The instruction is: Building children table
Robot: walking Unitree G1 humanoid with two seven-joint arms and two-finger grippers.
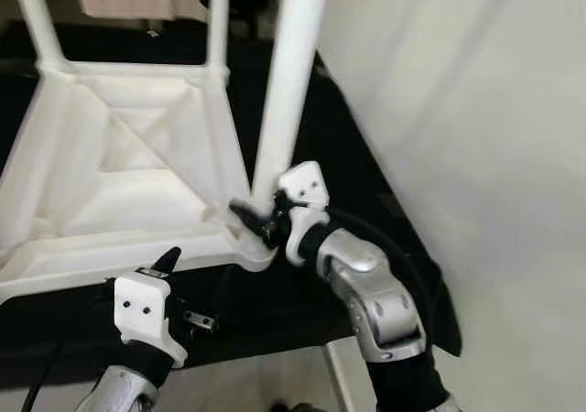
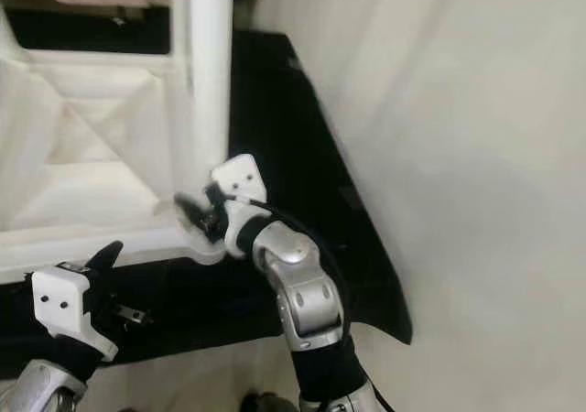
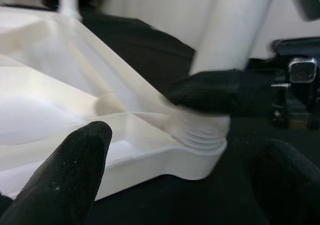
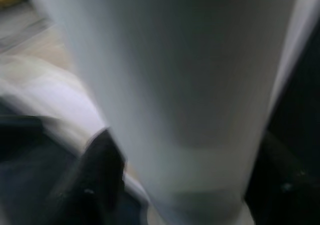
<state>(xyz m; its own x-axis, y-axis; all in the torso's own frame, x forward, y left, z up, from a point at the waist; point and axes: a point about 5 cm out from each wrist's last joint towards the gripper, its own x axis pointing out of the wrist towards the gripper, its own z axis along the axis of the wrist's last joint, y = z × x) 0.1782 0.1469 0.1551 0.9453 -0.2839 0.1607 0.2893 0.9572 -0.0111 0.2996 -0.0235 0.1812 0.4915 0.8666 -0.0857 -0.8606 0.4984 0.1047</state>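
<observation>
An upturned white table (image 1: 110, 183) lies on a black surface (image 1: 302, 302). The right gripper (image 1: 261, 218) clasps the base of a screwed-in leg (image 1: 288, 82). The left gripper (image 1: 169, 264) hovers spread beside the table's edge. The left wrist view reveals screw threads (image 3: 200, 135). No lettering is readable.

The upturned table top (image 1: 119, 183) is plain white, ribbed underneath, and its legs (image 1: 291, 73) are the same white. It lies on a black surface (image 1: 302, 293). At five o'clock, the right end effector (image 1: 255, 220) is black-fingered with a white housing on a silver arm; the left end effector (image 1: 169, 264) matches.
</observation>
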